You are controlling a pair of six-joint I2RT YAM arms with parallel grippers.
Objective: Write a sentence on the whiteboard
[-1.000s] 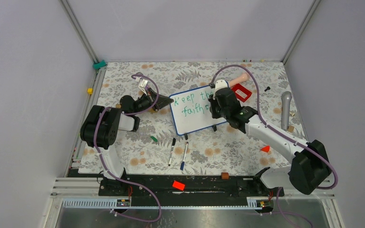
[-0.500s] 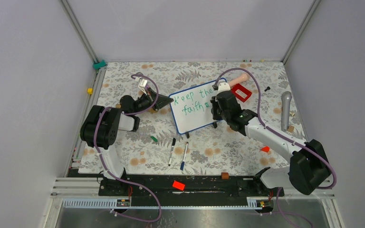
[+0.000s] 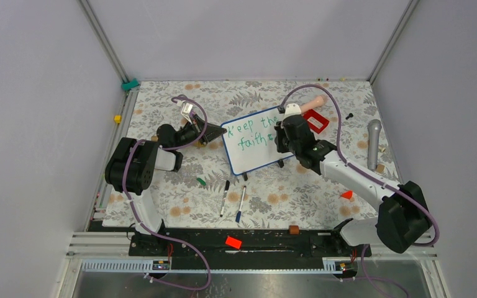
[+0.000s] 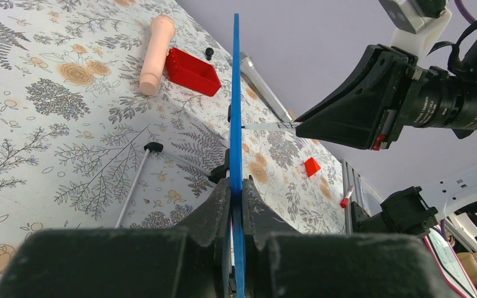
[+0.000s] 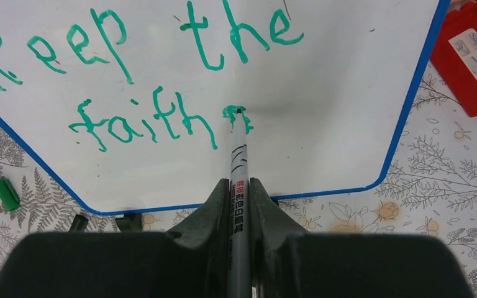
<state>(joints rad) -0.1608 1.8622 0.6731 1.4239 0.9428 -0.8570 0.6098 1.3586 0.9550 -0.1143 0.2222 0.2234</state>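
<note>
Whiteboard [image 3: 258, 158] stood tilted near the middle of the floral mat [image 3: 180, 186], its 9 o'clock edge pinched in the closed left gripper [image 4: 236, 189]. The right gripper [image 5: 240, 189], reaching in from 4 o'clock, clamped a marker [image 5: 238, 155], its tip touching just after "faith" in the sentence [image 5: 202, 43]. Light, even pressure and small rightward strokes seemed wisest, with the low left arm bracing the board.

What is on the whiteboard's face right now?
On the whiteboard: green writing, "Keep the" above "faith", then a small mark. The marker in the right claw touches that mark and covers part of it.
</note>
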